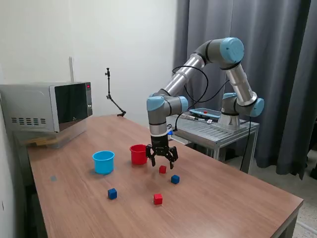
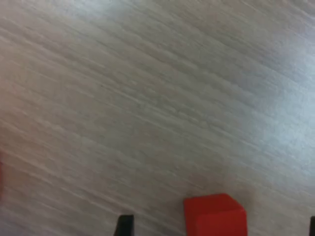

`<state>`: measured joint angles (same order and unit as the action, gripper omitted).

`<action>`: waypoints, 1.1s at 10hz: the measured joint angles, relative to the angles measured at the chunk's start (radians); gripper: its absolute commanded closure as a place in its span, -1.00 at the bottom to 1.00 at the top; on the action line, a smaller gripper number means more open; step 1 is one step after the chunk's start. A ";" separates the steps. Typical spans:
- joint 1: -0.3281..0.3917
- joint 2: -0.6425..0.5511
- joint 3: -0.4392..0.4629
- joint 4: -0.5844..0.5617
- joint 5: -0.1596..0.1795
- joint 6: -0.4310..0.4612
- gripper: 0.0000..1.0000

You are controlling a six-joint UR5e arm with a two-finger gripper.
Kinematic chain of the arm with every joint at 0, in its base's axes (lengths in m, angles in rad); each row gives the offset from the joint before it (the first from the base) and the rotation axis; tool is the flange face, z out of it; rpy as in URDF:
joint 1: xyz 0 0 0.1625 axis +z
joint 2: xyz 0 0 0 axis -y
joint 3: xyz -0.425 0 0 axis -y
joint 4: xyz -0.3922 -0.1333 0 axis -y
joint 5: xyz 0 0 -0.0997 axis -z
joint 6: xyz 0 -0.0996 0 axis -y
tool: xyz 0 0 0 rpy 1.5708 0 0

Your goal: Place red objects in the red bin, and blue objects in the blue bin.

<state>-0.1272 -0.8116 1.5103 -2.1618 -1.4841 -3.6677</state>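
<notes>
1. We start at the nearer red cube (image 1: 162,169), which sits flat on the desk (image 1: 223,198) just under the hand (image 1: 161,160); in the wrist view this red cube (image 2: 215,215) appears between the two dark fingertips (image 2: 124,225), nearer one than the other, touching neither.
2. It is a cube, so we find no long axis; one face looks up, and in the wrist view its edges sit slightly skewed to the line between the fingertips.
3. The hand hangs over it with fingers spread, pinching nothing. We judge this pose a lining-up for a straddling grasp: the open span leaves room to either side, and the vertical wrist suits a straight drop.
4. The red bin (image 1: 138,154) stands upright, mouth up, at about ten o'clock from that cube in the exterior view, just beside the hand; the carry should be short.
5. The blue bin (image 1: 103,162) stands upright at nine o'clock from the red bin, near but apart.
6. The second red cube (image 1: 158,199) lies at six o'clock from the first, well apart.
7. One blue cube (image 1: 175,179) rests at four o'clock from the first red cube, close by; the other blue cube (image 1: 112,193) lies at six o'clock from the blue bin.
8. All four cubes lie outside the bins, so we judge the sorting barely begun.
</notes>
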 measured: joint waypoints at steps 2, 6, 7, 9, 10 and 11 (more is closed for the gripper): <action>0.003 0.000 0.000 0.002 0.001 0.000 1.00; -0.002 0.000 -0.001 0.002 -0.001 0.001 1.00; -0.002 0.000 -0.001 0.002 -0.001 0.001 1.00; 0.001 0.000 -0.006 0.002 -0.002 0.001 1.00; 0.005 0.000 -0.009 0.002 -0.002 0.003 1.00; 0.009 -0.002 -0.013 0.001 -0.008 0.009 1.00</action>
<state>-0.1185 -0.8132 1.4974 -2.1607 -1.4916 -3.6590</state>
